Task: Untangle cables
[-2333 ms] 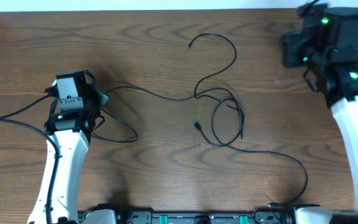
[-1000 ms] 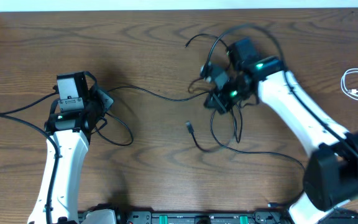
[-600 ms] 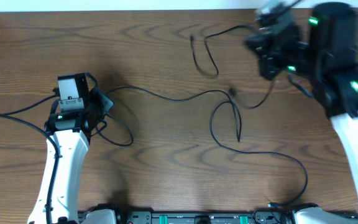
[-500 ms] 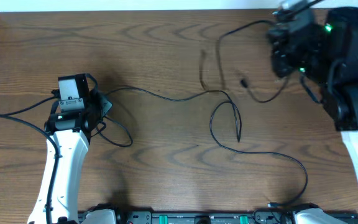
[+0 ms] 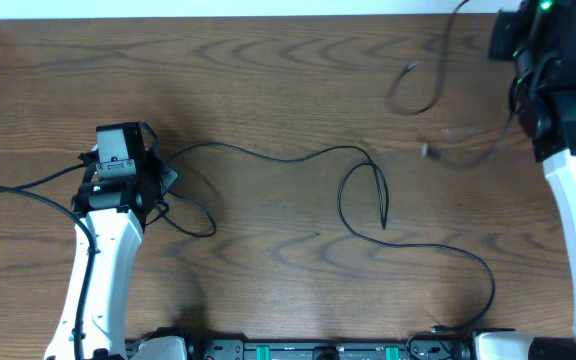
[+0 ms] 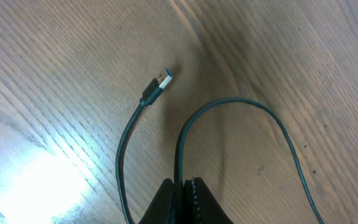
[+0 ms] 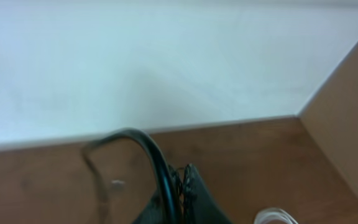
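One long black cable (image 5: 298, 155) lies across the table from my left gripper (image 5: 166, 178) to a narrow loop (image 5: 366, 195) and on to the front right. In the left wrist view my left gripper (image 6: 184, 185) is shut on this cable (image 6: 180, 149), and a USB plug (image 6: 159, 84) lies just beyond. A second black cable (image 5: 420, 88) hangs blurred above the table at the back right, its plug (image 5: 428, 151) dangling. My right gripper (image 7: 184, 182) is shut on that cable (image 7: 151, 152). A bit of the white cable (image 7: 272, 216) shows below the right gripper.
The right arm (image 5: 563, 90) fills the back right corner, near the table's back edge and the pale wall (image 7: 166, 62). The left arm (image 5: 103, 250) stretches from the front edge along the left side. A small cable loop (image 5: 190, 212) lies beside the left gripper.
My right arm has swung from the table's middle to the back right, lifting its black cable away from the other one. The cable held by the left gripper now lies alone; the left arm stayed.
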